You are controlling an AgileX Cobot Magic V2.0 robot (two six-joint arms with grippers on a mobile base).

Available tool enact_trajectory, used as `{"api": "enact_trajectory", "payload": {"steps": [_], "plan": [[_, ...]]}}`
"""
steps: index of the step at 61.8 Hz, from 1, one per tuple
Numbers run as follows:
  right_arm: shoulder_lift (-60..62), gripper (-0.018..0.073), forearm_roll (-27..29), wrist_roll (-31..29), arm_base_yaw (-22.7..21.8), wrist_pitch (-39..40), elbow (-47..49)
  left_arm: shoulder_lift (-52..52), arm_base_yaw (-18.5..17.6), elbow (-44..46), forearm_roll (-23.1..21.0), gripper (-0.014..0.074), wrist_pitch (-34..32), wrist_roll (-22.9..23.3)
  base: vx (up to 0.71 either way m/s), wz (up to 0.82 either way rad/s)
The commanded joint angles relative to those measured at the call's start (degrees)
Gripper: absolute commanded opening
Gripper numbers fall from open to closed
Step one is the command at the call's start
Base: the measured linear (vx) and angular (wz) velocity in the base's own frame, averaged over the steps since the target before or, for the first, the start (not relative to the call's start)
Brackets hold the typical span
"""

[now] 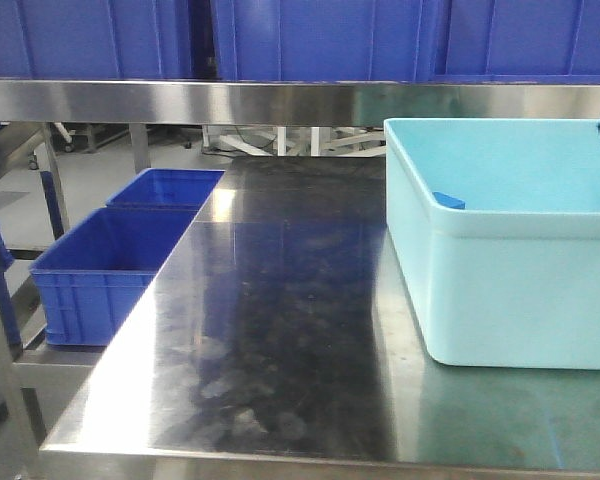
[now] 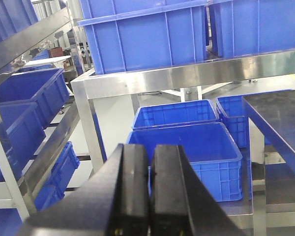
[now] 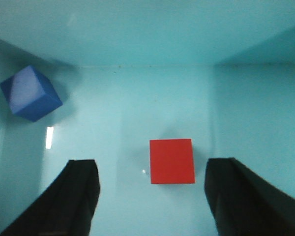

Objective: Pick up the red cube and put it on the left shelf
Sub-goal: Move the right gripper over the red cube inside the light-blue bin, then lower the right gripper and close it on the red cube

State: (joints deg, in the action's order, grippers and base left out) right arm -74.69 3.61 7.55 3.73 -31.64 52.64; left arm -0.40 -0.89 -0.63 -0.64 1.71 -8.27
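Right gripper gapes wide, red cube lying between its fingertips.

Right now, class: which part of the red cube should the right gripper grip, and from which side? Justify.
Grip the red cube by its two side faces, descending straight from above. It lies flat on the light blue bin floor, edges square to the right gripper, whose open jaws straddle it. Probably centre first: it sits nearer one finger.

One red cube, one blue cube, one turquoise bin
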Motion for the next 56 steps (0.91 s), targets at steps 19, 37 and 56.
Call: {"api": "enact_trajectory", "payload": {"steps": [19,37,56], "plan": [[-0.06,0.0562,-0.95,-0.09,1.06,4.14,2.27,0.23,-0.31,-1.26,-0.27,0.0106,-5.18,-0.03,0.0,0.0],[-4.03,0.0562,-2.37,-0.09,1.06,1.58,2.27,0.23,-0.31,-1.26,-0.27,0.0106,-5.18,-0.03,0.0,0.0],[-7.05,0.0562,-6.22,-0.09,1.06,1.9,2.31,0.23,-0.31,-1.26,-0.27,0.0106,-5.18,-0.03,0.0,0.0]]}}
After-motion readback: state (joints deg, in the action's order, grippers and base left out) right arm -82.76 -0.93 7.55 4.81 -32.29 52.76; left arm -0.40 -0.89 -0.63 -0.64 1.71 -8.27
